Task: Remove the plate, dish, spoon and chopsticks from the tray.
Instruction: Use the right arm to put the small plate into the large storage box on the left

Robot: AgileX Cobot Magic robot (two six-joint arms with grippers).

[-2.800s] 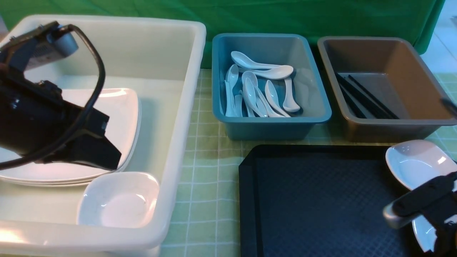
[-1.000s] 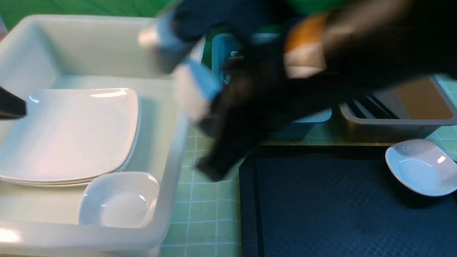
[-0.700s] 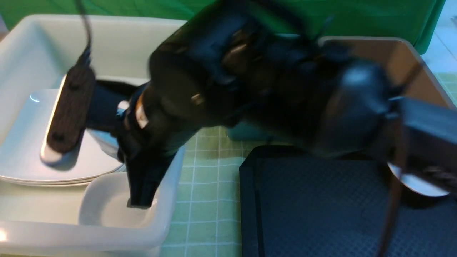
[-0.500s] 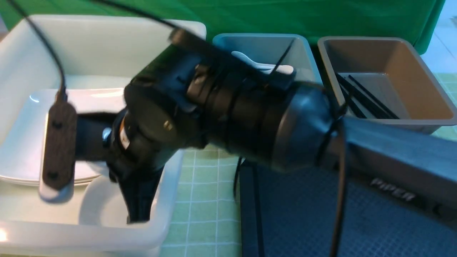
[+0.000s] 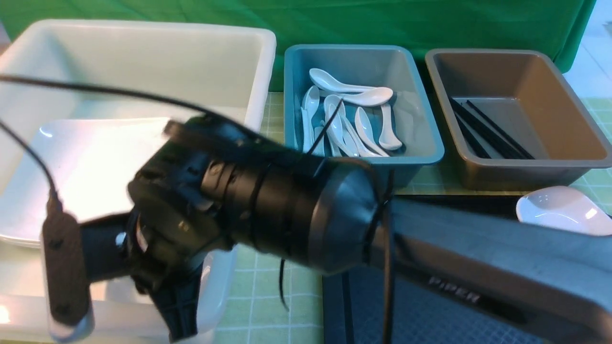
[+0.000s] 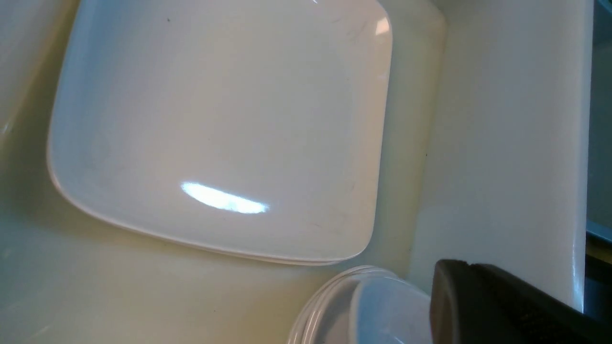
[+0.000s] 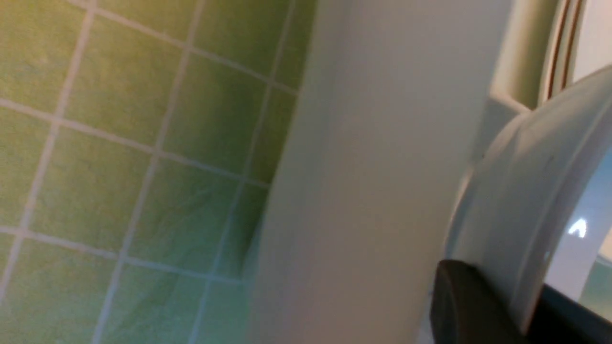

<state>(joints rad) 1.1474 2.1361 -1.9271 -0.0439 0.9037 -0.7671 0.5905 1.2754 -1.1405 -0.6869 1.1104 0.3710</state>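
My right arm reaches across the front view into the near corner of the white bin [image 5: 248,71]. There my right gripper [image 5: 179,310] [image 7: 521,315] is shut on the rim of a small white dish [image 7: 526,215], low over other small dishes [image 6: 315,306]. The large white plate [image 5: 86,172] [image 6: 215,124] lies on a stack in the same bin. Another small dish [image 5: 564,210] rests at the right edge of the black tray [image 5: 354,306]. My left gripper [image 6: 447,296] is shut and empty above the bin, out of the front view.
Behind the tray, a blue bin [image 5: 420,143] holds several white spoons [image 5: 354,124]. A brown bin [image 5: 526,172] to its right holds black chopsticks [image 5: 487,129]. Green checked cloth [image 5: 277,286] covers the table, and my right arm hides much of the tray.
My right arm swung from the tray's right side across to the white bin and moved to its near corner. The left arm pulled back out of the front view.
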